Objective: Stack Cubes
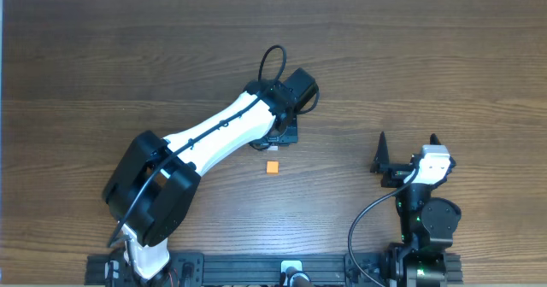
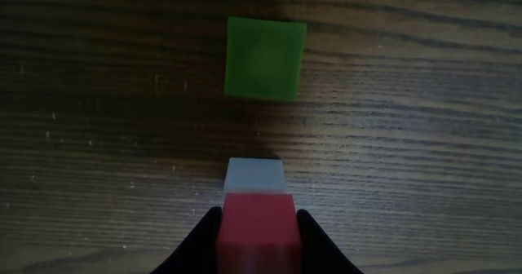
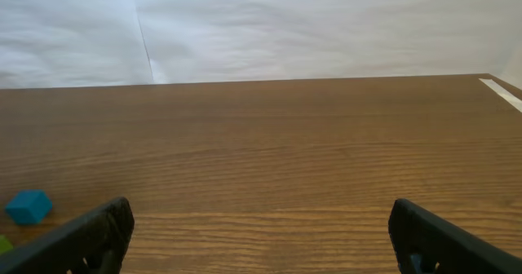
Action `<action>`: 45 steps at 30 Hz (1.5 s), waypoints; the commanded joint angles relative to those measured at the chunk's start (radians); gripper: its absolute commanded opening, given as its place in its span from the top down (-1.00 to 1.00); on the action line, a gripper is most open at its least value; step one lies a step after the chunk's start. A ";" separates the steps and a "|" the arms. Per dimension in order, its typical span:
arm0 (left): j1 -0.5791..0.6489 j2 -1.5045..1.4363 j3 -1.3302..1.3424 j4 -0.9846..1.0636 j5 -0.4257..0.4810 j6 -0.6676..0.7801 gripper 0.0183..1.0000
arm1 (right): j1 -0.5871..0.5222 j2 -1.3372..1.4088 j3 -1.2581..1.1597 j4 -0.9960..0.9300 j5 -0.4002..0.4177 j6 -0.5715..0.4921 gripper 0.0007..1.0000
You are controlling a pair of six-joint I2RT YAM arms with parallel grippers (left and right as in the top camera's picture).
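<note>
Right claw (image 1: 408, 138) sits at near right of the desk (image 1: 479, 65), fingers spread wide, nothing between them. Orange cube (image 1: 272, 168) lies alone mid-desk, just nearer than the left arm's wrist. Left claw (image 2: 258, 217) over mid-desk, clamped on a red cube (image 2: 255, 229). Pale grey cube (image 2: 255, 176) shows just past the red one; touching or not, can't tell. Green cube (image 2: 265, 58) flat on the desk farther on, apart from both. Blue cube (image 3: 28, 206) on the desk, well left of the right claw.
</note>
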 commanded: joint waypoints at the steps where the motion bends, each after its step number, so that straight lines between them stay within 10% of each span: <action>1: 0.005 0.010 0.021 -0.003 0.009 0.019 0.95 | -0.006 -0.010 -0.005 -0.002 -0.005 -0.002 -0.99; 45: 0.005 0.035 0.017 -0.010 0.006 0.040 0.81 | -0.006 -0.010 -0.005 -0.002 -0.005 -0.002 -0.98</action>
